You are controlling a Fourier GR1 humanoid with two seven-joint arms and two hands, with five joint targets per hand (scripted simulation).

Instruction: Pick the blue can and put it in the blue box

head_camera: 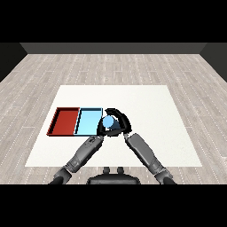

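Observation:
The blue can is tilted at the right edge of the light blue tray; I cannot tell whether it rests on the table or hangs just above it. My right hand is curled round the can from the right and from behind. My left hand sits close to the can's left side, at the tray's near right corner, and partly merges with the right hand's dark shape. The red tray lies directly left of the blue one.
Both trays lie at the left of the white table. My two forearms come in from the lower corners and meet near the table's middle. Wooden floor surrounds the table.

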